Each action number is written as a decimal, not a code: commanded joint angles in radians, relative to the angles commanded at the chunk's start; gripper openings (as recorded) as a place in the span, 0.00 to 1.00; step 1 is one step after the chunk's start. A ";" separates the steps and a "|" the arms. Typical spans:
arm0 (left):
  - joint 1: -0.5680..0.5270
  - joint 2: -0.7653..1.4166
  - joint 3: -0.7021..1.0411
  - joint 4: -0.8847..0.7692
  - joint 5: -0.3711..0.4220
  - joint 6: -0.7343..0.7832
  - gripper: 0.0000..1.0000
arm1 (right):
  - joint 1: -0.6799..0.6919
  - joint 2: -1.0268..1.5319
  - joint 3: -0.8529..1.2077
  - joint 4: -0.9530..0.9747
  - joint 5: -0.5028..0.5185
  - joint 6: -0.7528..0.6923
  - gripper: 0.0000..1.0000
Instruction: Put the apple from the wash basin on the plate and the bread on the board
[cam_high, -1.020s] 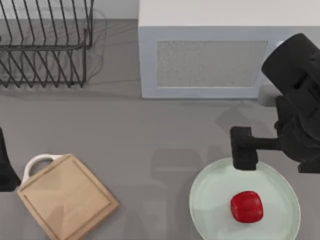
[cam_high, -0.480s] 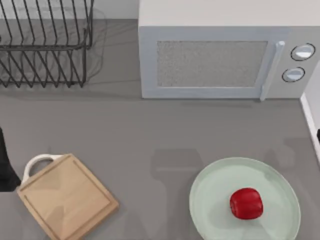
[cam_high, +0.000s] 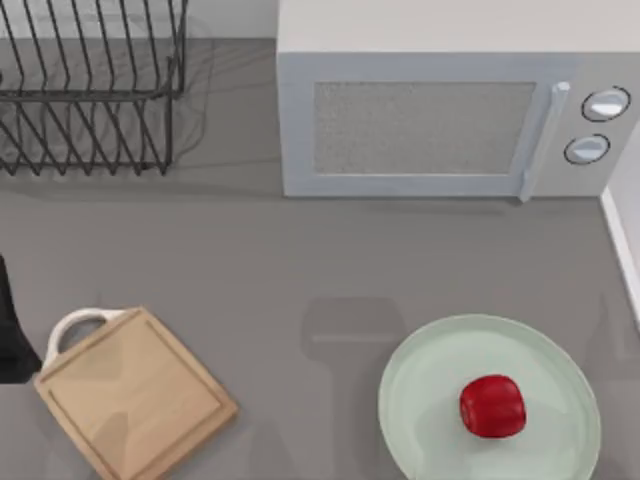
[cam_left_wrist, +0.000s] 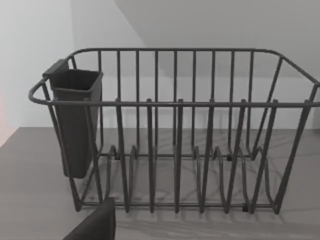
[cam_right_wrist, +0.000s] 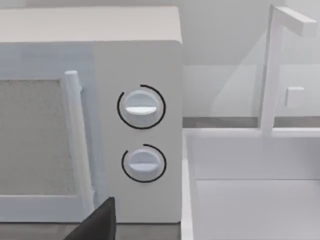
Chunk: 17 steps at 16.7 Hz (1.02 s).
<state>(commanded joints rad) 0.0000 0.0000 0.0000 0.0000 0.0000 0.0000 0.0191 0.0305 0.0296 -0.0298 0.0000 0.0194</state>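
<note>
The red apple (cam_high: 492, 406) lies on the pale mint-green plate (cam_high: 420, 380) at the table's front right, with nothing touching it. At the front left the wooden board (cam_high: 135, 395) with its white loop handle lies bare. The bread is out of view. The white wash basin (cam_right_wrist: 250, 200) with its tap stands right of the microwave; the part of its inside that shows holds nothing. A dark part of my right gripper (cam_right_wrist: 97, 224) shows low in the right wrist view, facing the microwave's knobs. My left arm (cam_high: 8, 335) is parked at the left edge, and a dark part of my left gripper (cam_left_wrist: 95, 226) faces the rack.
A white microwave (cam_high: 440, 110) stands at the back, door shut, with two knobs (cam_right_wrist: 142, 107). A dark wire dish rack (cam_left_wrist: 175, 135) with a cutlery cup (cam_left_wrist: 75, 120) stands at the back left. The basin's rim (cam_high: 622, 250) runs along the right edge.
My right arm, which hung over the plate's far edge a second ago, has pulled away to the right and out of the top view. The apple stays on the plate.
</note>
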 joint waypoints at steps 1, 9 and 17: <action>0.000 0.000 0.000 0.000 0.000 0.000 1.00 | -0.013 -0.021 -0.020 0.020 0.000 -0.013 1.00; 0.006 0.031 0.030 -0.022 -0.001 0.003 1.00 | -0.019 -0.031 -0.030 0.030 0.000 -0.019 1.00; 0.082 0.577 0.462 -0.335 -0.001 0.044 1.00 | -0.019 -0.031 -0.030 0.030 0.000 -0.019 1.00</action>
<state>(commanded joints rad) 0.0820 0.5772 0.4624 -0.3353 -0.0011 0.0442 0.0000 0.0000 0.0000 0.0000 0.0000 0.0000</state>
